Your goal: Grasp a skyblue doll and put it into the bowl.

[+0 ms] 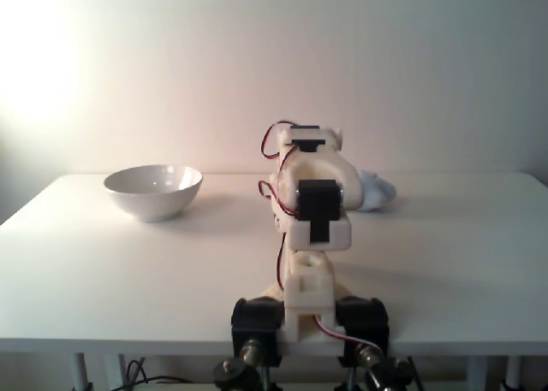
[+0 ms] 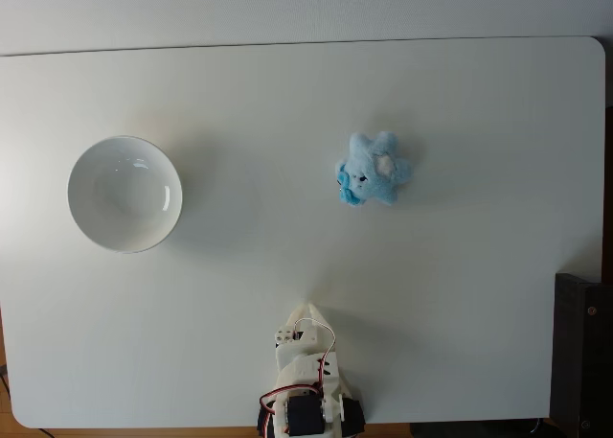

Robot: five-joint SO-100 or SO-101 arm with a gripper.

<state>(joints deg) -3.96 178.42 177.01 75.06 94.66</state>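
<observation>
Reaching is not yet begun: the arm (image 2: pixel 306 385) sits folded at the table's (image 2: pixel 460 294) near edge, its gripper (image 2: pixel 308 313) holding nothing, opening unclear, so it must extend toward the skyblue doll (image 2: pixel 373 169), well right of the empty bowl (image 2: pixel 124 194).

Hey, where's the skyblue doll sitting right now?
In the fixed view from above, the skyblue doll lies on the white table, right of centre, well apart from the bowl at the left and beyond the folded arm.

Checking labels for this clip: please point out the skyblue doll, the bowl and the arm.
skyblue doll (image 2: pixel 373 170), a fixed view from above, its fluffy body.
bowl (image 2: pixel 81 165), same view, its left rim.
arm (image 1: pixel 315 228), a fixed front view, its white housing.
</observation>
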